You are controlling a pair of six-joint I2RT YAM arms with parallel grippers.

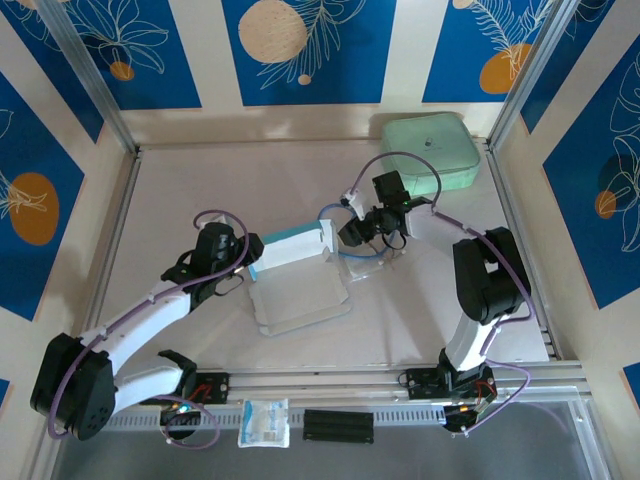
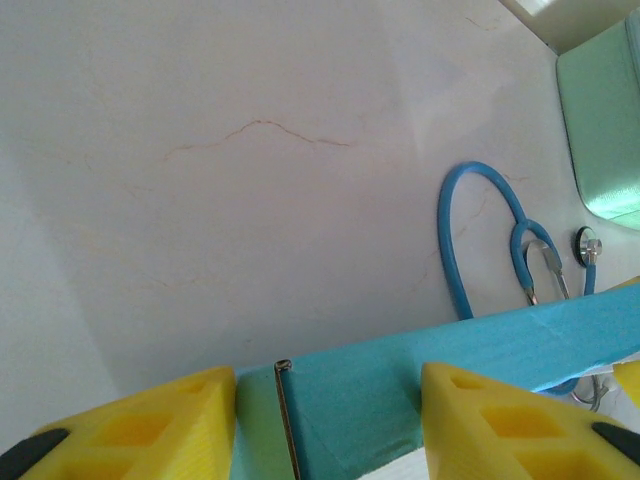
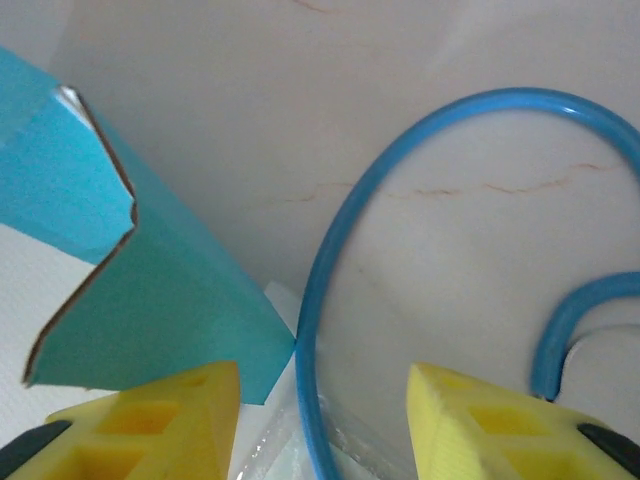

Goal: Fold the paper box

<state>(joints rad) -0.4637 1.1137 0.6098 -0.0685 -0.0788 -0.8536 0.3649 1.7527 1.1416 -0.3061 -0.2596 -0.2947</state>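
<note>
My right gripper [image 3: 325, 395] hangs released at the paper box's [image 1: 298, 247] three o'clock end. At nine o'clock, I cannot tell whether my left gripper [image 2: 325, 385] grips.

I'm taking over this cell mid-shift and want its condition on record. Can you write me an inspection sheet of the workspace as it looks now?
Surface: pale marbled table with fine vein lines.
Job's things: paper box at the centre, part folded; its blue wall is raised and the white panel lies flat.
Clutter: mint-green case at the far right corner; blue tube looped by the box's right end; small packet and black strip on the near rail.
Grippers: left gripper at the wall's left end, right gripper at its right end; both with jaws apart.
Cables: purple cables loop off both arms.
Surroundings: blue leaf-print panels and aluminium frame.
</note>
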